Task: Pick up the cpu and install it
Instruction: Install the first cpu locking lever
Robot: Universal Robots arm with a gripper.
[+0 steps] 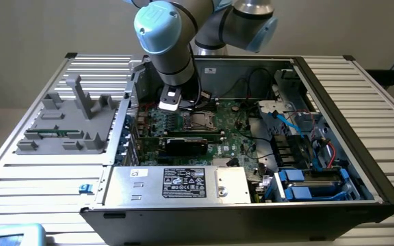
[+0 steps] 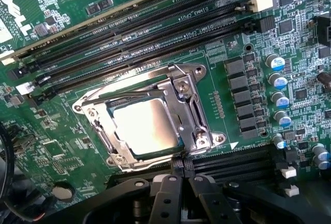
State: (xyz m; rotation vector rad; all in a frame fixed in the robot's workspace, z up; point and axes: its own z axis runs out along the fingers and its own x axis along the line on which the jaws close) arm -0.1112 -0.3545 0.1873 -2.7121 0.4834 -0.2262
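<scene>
1 cpu (image 2: 146, 127), 1 socket (image 2: 150, 118), 4 RAM slots (image 2: 155, 32), 1 PSU (image 1: 183, 183), 1 gray rack (image 1: 70, 120).

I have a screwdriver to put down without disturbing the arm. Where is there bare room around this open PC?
Free: the ribbed table in front of the grey fixture, and the strip at the exterior view's right of the computer case. Crowded: inside the case, where the arm hangs over the motherboard by the cpu.
</scene>
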